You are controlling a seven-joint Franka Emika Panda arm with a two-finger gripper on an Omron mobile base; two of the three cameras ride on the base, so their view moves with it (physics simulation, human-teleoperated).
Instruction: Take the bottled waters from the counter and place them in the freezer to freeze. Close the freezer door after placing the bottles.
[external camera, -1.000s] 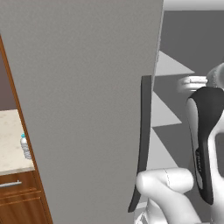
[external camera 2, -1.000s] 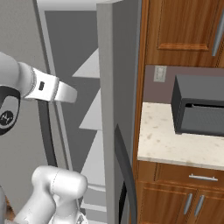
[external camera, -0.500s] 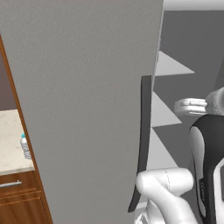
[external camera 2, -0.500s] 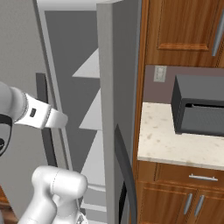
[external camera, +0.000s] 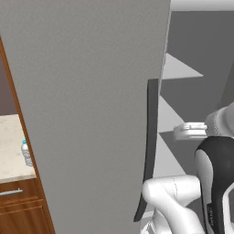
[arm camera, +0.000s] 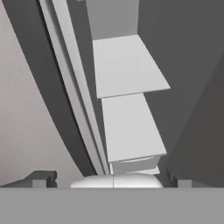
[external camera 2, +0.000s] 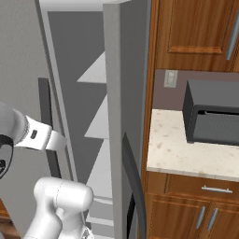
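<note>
The refrigerator's left door stands shut, its dark bar handle facing me. Beside it the freezer shows pale shelves, and nothing lies on the ones I can see. One bottled water with a blue cap stands upright on the counter, just left of the door's edge. My gripper is open and empty, its fingertips far apart, pointing into the freezer between the door and the shelves. My white arm hangs in front of the opening.
The refrigerator's other door juts out edge-on with a dark curved handle. Right of it a dark microwave sits on a beige counter over wooden cabinets. A drawer lies below the bottle.
My arm and hand have sunk lower in front of the open freezer. The door, the bottle and the views have stayed put, and the gripper has stayed open.
</note>
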